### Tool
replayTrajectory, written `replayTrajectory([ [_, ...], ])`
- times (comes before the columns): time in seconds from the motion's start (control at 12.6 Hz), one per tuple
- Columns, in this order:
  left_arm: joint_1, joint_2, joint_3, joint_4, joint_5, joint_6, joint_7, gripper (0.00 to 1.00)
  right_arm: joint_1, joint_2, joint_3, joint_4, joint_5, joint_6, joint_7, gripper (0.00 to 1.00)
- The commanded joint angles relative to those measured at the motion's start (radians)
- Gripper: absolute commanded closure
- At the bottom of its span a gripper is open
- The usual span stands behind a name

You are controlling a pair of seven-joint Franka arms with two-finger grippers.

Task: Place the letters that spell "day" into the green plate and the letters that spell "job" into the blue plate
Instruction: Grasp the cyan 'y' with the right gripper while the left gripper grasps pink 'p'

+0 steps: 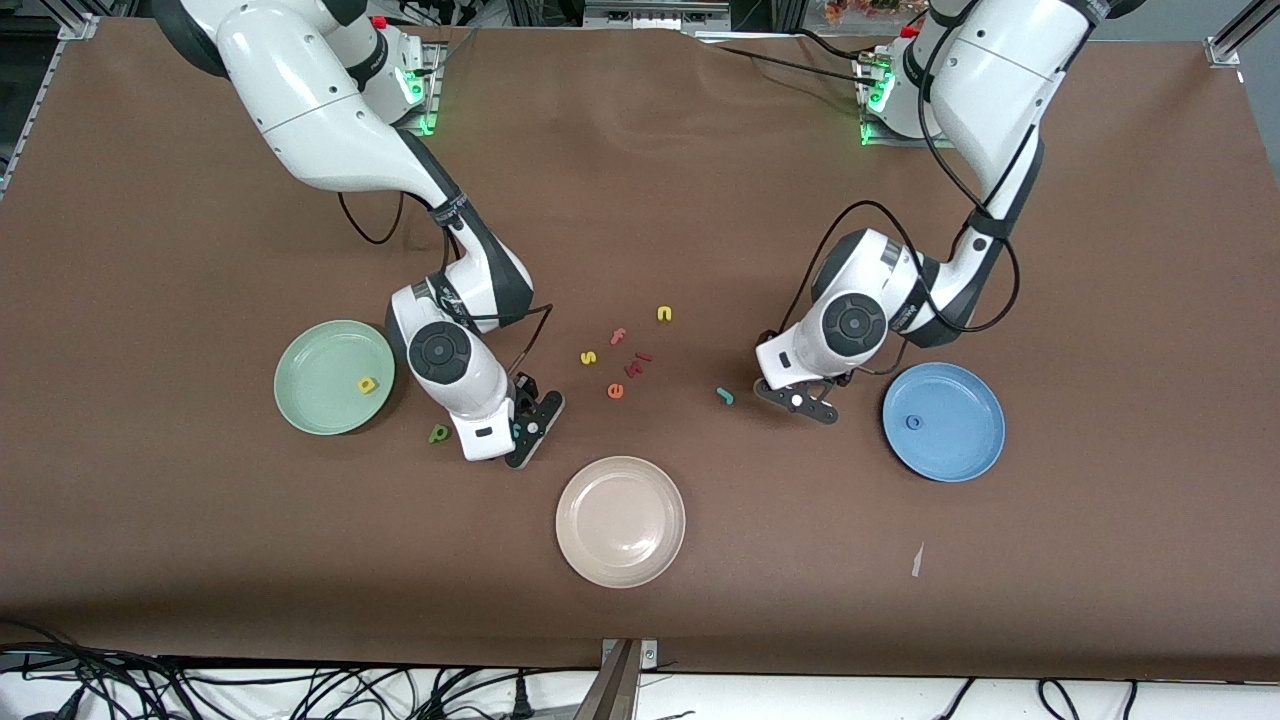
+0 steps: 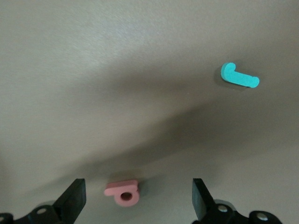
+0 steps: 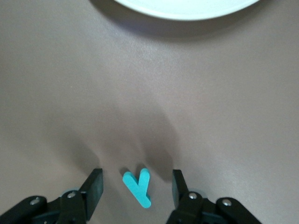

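Note:
In the left wrist view, the salmon-red letter (image 2: 124, 192) lies flat on the table between the wide-open fingers of my left gripper (image 2: 138, 201). The teal "j" (image 2: 239, 77) lies apart from it. My left gripper (image 1: 800, 402) hangs low beside the blue plate (image 1: 960, 455), which holds the blue "o" (image 1: 912, 422). The teal "j" (image 1: 725, 396) is just beside it. My right gripper (image 3: 137, 187) stands open astride the teal "y" (image 3: 138, 186), with a gap on each side. That gripper (image 1: 530, 430) is between the green plate (image 1: 320, 400), which holds the yellow letter (image 1: 368, 384), and the beige plate. The dark green letter (image 1: 438, 433) lies beside it.
A beige-white plate (image 1: 620, 560) sits nearest the front camera, and its rim (image 3: 187, 11) shows in the right wrist view. Mid-table lie a yellow "s" (image 1: 588, 357), pink "f" (image 1: 618, 336), yellow "n" (image 1: 664, 314), orange "e" (image 1: 615, 391) and a dark red letter (image 1: 638, 362).

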Motion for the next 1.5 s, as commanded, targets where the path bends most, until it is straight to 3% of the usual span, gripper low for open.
replayTrajectory([
  [0.0, 0.014, -0.026, 0.001, -0.075, 0.030, 0.066, 0.002, 0.02, -0.015, 0.022, 0.015, 0.037, -0.014, -0.020, -0.021, 0.32],
  [0.16, 0.018, -0.025, 0.001, -0.078, 0.099, 0.069, -0.001, 0.07, -0.013, 0.023, 0.015, 0.037, -0.015, -0.020, -0.021, 0.38],
  [0.24, 0.016, -0.023, 0.001, -0.078, 0.101, 0.069, -0.007, 0.08, -0.013, 0.023, 0.015, 0.037, -0.015, -0.020, -0.021, 0.48],
  [0.47, 0.016, -0.020, 0.001, -0.089, 0.103, 0.069, -0.007, 0.18, -0.013, 0.023, 0.015, 0.037, -0.014, -0.020, -0.020, 0.51],
  [0.63, 0.016, -0.023, 0.001, -0.101, 0.103, 0.069, -0.006, 0.21, -0.013, 0.025, 0.015, 0.037, -0.014, -0.020, -0.021, 0.58],
  [0.87, 0.018, -0.028, 0.001, -0.108, 0.103, 0.069, 0.002, 0.23, -0.013, 0.025, 0.015, 0.035, -0.012, -0.020, -0.016, 0.77],
  [0.95, 0.018, -0.028, 0.001, -0.110, 0.103, 0.069, 0.002, 0.28, -0.013, 0.025, 0.015, 0.035, -0.011, -0.020, -0.015, 0.80],
  [1.26, 0.018, -0.029, 0.001, -0.116, 0.103, 0.068, 0.002, 0.66, -0.016, 0.011, 0.015, 0.037, 0.024, -0.022, -0.010, 0.91],
  [1.42, 0.018, -0.029, 0.001, -0.115, 0.103, 0.068, 0.003, 0.76, -0.024, -0.003, 0.014, 0.056, 0.060, -0.084, -0.010, 0.96],
])
